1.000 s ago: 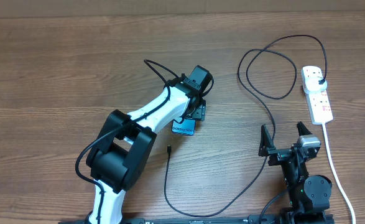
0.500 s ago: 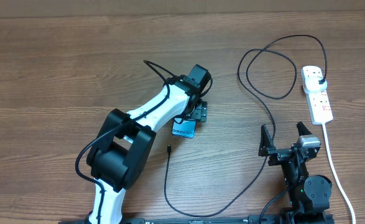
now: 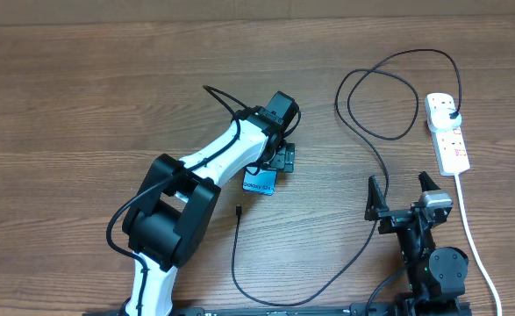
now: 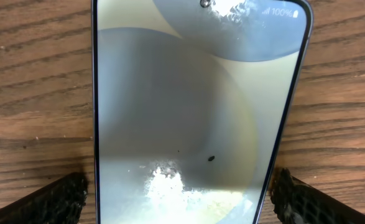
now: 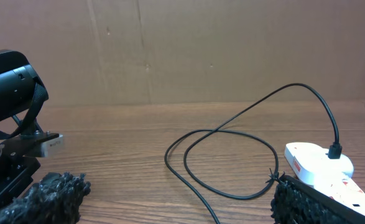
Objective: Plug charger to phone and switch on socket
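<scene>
**One phone, one charger, one socket, two open end effectors**

We count a single phone (image 3: 259, 182) lying flat, screen lit, near the middle. The left end effector (image 4: 179, 200) hovers over it with jaws spread wide. In the left wrist view one of its fingers (image 4: 51, 200) stands on each side of the phone with a sliver of wood between, so it grips nothing. Only the overhead view shows the whole charger (image 3: 234, 254). Its connector tip (image 3: 239, 210) lies loose near the phone, not touching it, and its plug (image 3: 453, 114) sits in the white socket (image 3: 447, 133) at the right. The right wrist view adds the plug from the side and the looped cable. The right end effector (image 3: 404, 197) hovers wide open and empty just beside the socket.
</scene>
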Robot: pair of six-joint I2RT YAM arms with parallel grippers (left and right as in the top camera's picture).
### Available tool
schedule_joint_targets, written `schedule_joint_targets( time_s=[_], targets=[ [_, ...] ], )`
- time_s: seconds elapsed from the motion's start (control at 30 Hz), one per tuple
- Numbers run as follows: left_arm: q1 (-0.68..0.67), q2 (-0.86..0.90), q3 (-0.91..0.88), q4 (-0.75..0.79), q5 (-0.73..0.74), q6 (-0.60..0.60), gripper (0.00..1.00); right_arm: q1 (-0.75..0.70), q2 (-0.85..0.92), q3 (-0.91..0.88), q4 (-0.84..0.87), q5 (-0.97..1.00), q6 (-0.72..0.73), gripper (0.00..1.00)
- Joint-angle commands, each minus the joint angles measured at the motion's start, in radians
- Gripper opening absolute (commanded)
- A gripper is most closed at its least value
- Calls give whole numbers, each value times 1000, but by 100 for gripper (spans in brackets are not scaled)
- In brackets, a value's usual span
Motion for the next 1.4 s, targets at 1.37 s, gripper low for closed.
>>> schedule_joint_targets(
  time_s=[1.37],
  targets=[
    [121,142,-93,-115,39,-160,96,6,-9,-11,5,-1,-7,100]
  ],
)
